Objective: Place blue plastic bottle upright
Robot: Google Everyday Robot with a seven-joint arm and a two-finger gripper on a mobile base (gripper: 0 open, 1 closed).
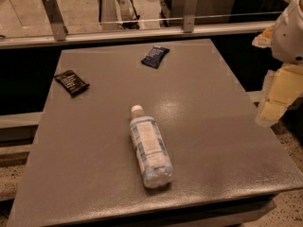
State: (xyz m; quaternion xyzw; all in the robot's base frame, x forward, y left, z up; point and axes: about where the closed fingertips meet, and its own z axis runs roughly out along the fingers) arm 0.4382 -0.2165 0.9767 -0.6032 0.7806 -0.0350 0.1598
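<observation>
Plainly, the blue plastic bottle (149, 148) lies flat on its side near the middle of the grey surface (222, 141). Its white cap (137, 109) points toward the far edge and its crumpled base toward the near edge. My tool (277, 100) hangs off the right side of the surface, raised above it and well apart from the bottle. The tool is wide open, and it holds nothing.

The step in hand, as I judge it, is the reach and the grasp. I would bring my tool leftward and down over the labelled body, set across the bottle's long axis so that it closes on the two rounded flanks. A hold nearer the cap than the base should make the tilt easier, since the base can then swing down and meet the surface first. The thin, clear plastic looks soft and may dent or roll away under a poor pinch, so I would close gently and squarely.

Two dark snack packets lie far off, one (155, 56) near the far edge and one (71, 82) to the left. Neither sits in my path.
</observation>
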